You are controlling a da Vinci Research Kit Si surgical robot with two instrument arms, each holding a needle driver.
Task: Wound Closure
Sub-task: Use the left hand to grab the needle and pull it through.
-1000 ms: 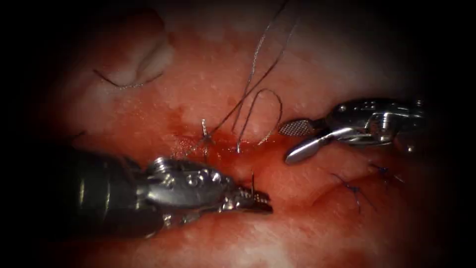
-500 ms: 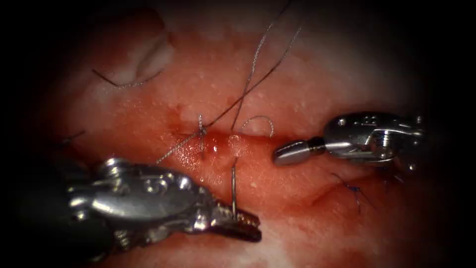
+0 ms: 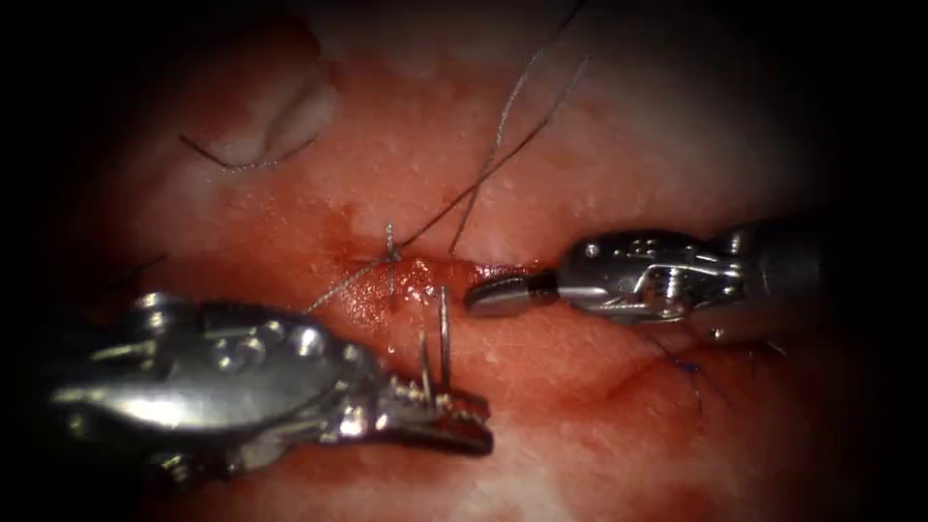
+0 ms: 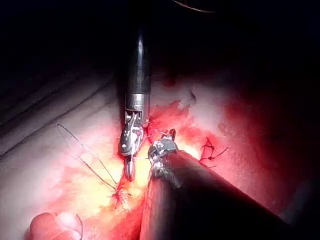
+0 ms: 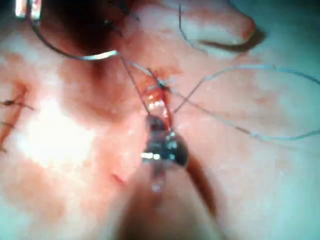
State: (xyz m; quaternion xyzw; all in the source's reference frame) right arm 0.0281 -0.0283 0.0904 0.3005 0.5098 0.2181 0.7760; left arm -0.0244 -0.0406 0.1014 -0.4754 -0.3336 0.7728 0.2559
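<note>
Needle [image 3: 444, 333] sits clamped in the left tool [image 3: 454, 420], whose jaws are closed on it at about seven o'clock in the endoscope view; two thin metal lengths rise side by side from the jaws toward the cut [image 3: 454, 275], so the grip seems to be near the middle of the curve, though the exact spot is hard to read. The needle stands clear of the tissue [image 3: 599, 145], above the surface just below the cut. In the right wrist view the same needle [image 5: 70, 52] shows as a bright arc held in the left tool's jaws [image 5: 27, 9], with thread [image 5: 135, 82] running from its end down to the cut. At about eleven o'clock from the needle a finished knot [image 3: 391, 256] sits on the cut, short ends sticking out, and two strands of thread [image 3: 503, 126] climb from there toward one o'clock. A loose cut end of thread [image 3: 246, 162] lies well apart at ten o'clock. To the right, the right tool [image 3: 495, 296] has its jaws together and holds nothing, its tip resting at the right end of the cut amid red fluid [image 3: 425, 290]. Below it, at four o'clock, an earlier blue stitch [image 3: 688, 369] lies in the tissue.
</note>
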